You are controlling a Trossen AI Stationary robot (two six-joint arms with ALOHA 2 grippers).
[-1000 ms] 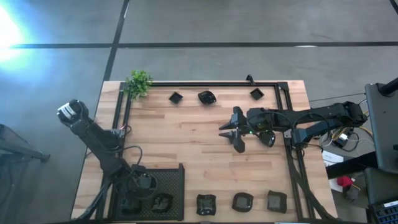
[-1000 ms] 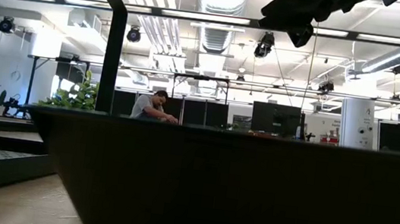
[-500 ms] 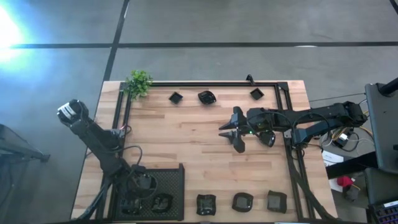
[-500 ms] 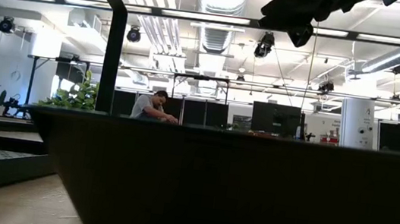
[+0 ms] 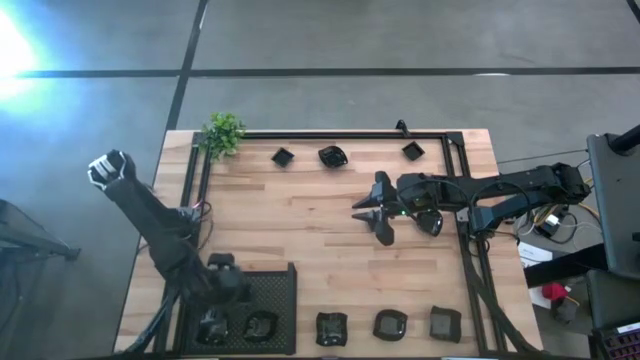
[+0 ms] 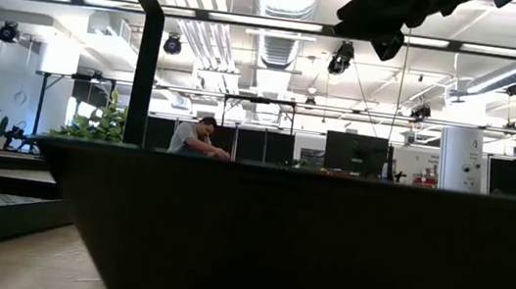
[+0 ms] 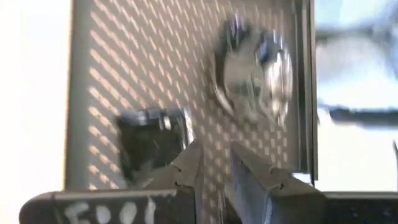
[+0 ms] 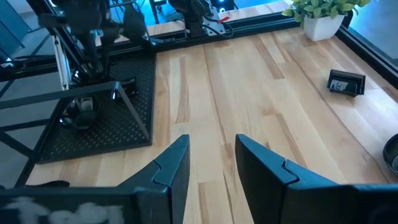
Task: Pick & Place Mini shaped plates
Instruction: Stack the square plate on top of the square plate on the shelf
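The left gripper (image 5: 213,322), fingers spread and empty, hangs over the mesh tray (image 5: 282,285) holding two mini plates (image 5: 260,324), apparently for depositing; the right gripper (image 5: 366,214), spread, waits mid-desk (image 5: 300,230).

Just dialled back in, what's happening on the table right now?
The left gripper is down over the black mesh tray at the near left corner, where two mini plates already lie; its fingers look empty. The right gripper hovers open above mid-table, holding nothing. Three plates sit along the far rail and three more along the near edge.
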